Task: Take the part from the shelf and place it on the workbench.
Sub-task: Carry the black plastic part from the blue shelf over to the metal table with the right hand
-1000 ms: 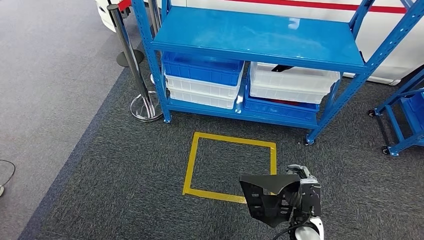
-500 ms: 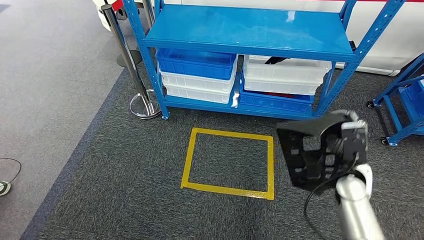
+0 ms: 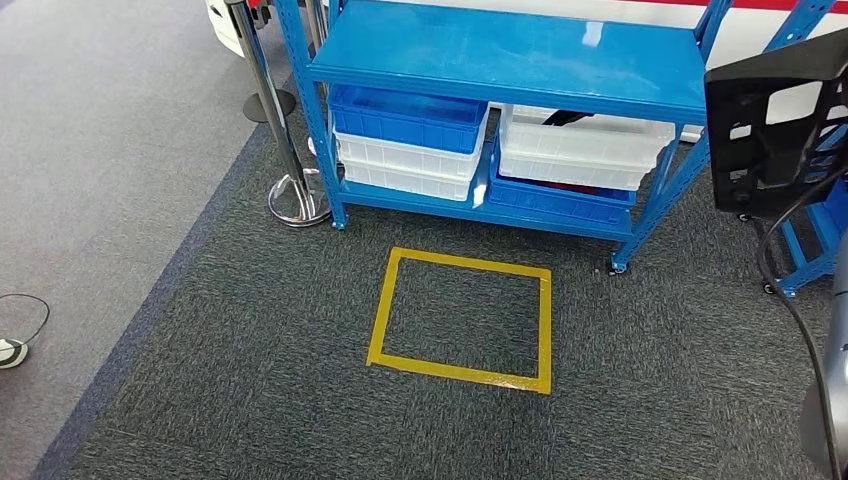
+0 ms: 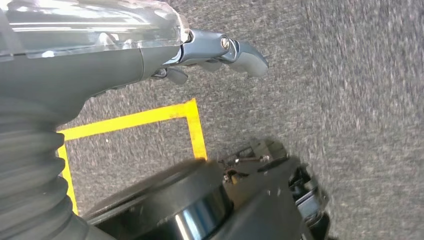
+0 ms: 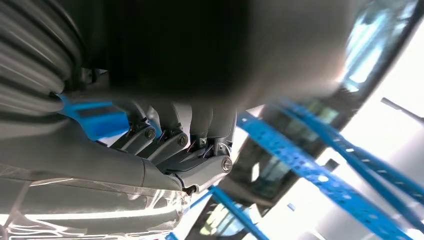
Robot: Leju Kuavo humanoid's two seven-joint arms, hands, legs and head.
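Observation:
The part is a flat black plate with several cut-outs. It hangs at the far right of the head view, level with the blue shelf. My right hand holds it from behind and is mostly hidden there; the silver forearm rises below it. In the right wrist view the right hand curls its grey fingers against the dark part. My left hand hangs over the carpet, thumb out, holding nothing.
White and blue bins sit stacked on the shelf's lower level. A yellow tape square marks the carpet in front. A chrome stanchion stands at the shelf's left corner, a blue cart at the right, a cable far left.
My right arm has lifted the black part from low in front up and to the right, to shelf height. The view has shifted a little.

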